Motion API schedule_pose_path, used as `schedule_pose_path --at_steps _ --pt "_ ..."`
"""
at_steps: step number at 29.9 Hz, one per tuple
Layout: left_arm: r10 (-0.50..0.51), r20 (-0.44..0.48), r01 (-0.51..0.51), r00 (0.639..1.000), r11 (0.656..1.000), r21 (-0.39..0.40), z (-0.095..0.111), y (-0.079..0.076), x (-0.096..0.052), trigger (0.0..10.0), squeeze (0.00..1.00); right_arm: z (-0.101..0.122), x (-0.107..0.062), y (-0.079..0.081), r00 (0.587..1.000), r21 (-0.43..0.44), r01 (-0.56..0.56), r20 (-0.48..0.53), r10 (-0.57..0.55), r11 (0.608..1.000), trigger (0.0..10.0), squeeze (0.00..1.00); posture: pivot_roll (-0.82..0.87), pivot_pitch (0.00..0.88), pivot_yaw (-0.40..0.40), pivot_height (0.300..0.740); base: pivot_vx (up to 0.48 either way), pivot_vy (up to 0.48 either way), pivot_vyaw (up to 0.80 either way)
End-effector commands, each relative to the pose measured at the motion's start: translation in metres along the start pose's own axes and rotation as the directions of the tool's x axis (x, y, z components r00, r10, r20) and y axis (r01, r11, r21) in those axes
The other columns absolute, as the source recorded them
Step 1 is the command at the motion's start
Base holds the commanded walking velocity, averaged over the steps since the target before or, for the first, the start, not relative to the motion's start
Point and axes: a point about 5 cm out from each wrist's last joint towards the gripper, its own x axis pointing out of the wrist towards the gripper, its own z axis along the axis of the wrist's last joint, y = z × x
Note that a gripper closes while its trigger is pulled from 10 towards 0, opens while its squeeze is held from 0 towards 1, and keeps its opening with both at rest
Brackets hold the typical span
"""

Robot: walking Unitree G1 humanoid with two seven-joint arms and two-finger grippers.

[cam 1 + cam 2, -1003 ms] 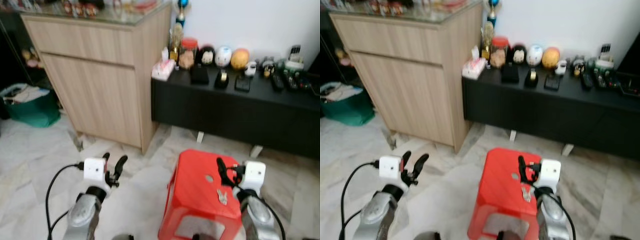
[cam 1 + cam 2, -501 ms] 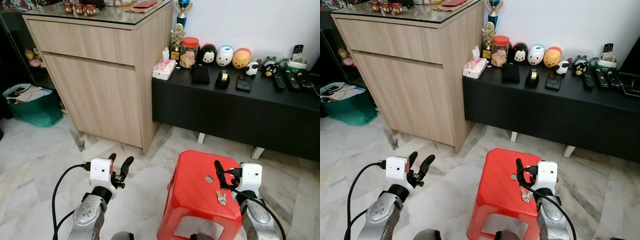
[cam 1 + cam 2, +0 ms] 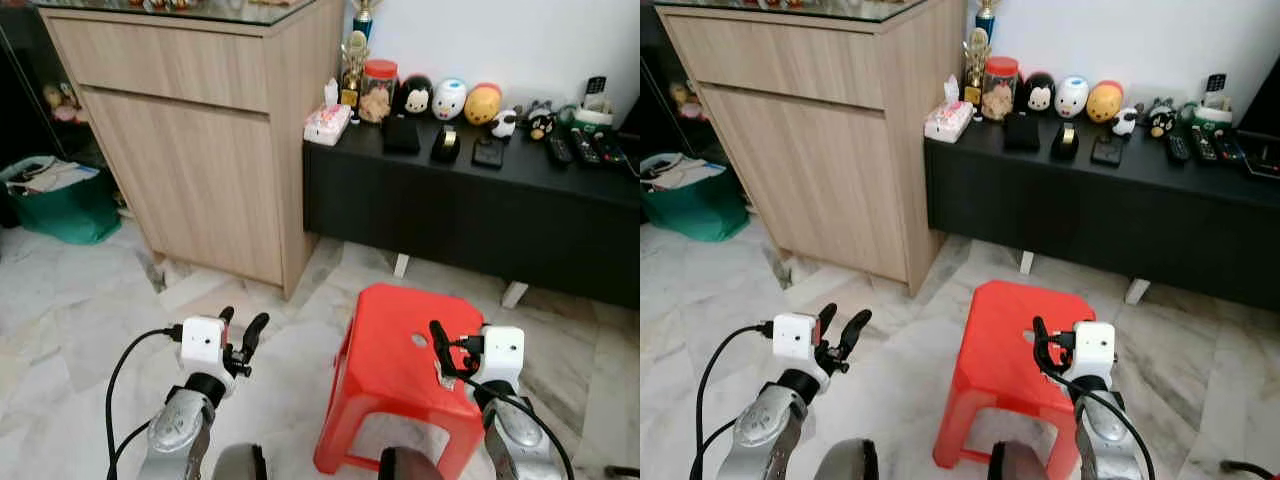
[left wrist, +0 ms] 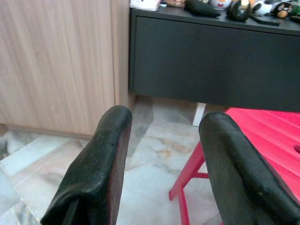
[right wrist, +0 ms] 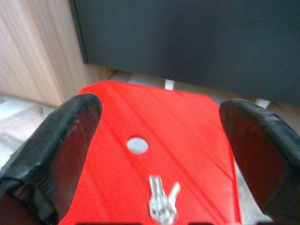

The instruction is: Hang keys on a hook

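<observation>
Lying on the red stool (image 5: pixel 187 136), keys (image 5: pixel 161 201) sit between the spread-fingered right gripper (image 5: pixel 159 140).

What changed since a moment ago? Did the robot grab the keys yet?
Not yet. The camera tipped down a little, so the whole room slid up. The keys still lie on the red stool. The right gripper stays open above them, and the left gripper stays open, empty.
</observation>
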Motion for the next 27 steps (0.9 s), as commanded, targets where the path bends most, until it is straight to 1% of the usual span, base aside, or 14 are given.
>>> schedule_pose_path --at_steps 1,3,13,19,25,27 --pt "-0.012 0.000 0.012 1.000 1.000 -0.004 0.0008 -0.0024 0.0009 10.0 0.00 0.0000 -0.0003 -0.0036 1.000 0.001 0.013 -0.005 -0.013 1.000 10.0 0.00 -0.01 0.000 -0.039 0.587 0.000 0.000 0.00" --pt "-0.014 -0.003 0.014 1.000 1.000 -0.003 0.0003 -0.0027 0.0009 10.0 0.00 -0.0021 -0.0006 -0.0050 1.000 0.011 0.023 -0.018 -0.023 1.000 10.0 0.00 -0.01 0.000 -0.039 0.587 0.000 0.000 0.00" --pt "-0.021 -0.002 0.021 1.000 1.000 -0.007 0.0000 -0.0050 0.0029 10.0 0.00 -0.0029 -0.0004 -0.0042 1.000 0.009 0.016 -0.021 -0.016 1.000 10.0 0.00 -0.01 0.000 -0.036 0.587 0.000 0.000 0.00" --pt "-0.025 0.001 0.025 1.000 1.000 -0.006 0.0005 -0.0050 0.0043 10.0 0.00 -0.0040 -0.0005 0.0017 0.999 0.007 -0.025 -0.027 0.025 1.000 10.0 0.00 -0.01 0.000 -0.035 0.587 0.000 0.000 0.00" --pt "-0.024 0.002 0.024 1.000 1.000 -0.005 0.0014 -0.0039 0.0052 10.0 0.00 -0.0049 -0.0026 0.0046 0.998 -0.010 -0.056 -0.024 0.056 0.998 10.0 0.00 -0.01 0.000 -0.033 0.587 0.000 0.000 0.00" --pt "-0.025 0.002 0.025 1.000 1.000 -0.004 0.0012 -0.0039 0.0053 10.0 0.00 -0.0051 -0.0028 0.0046 0.998 0.000 -0.055 -0.024 0.055 0.998 10.0 0.00 -0.01 0.000 -0.033 0.587 0.000 0.000 0.00"
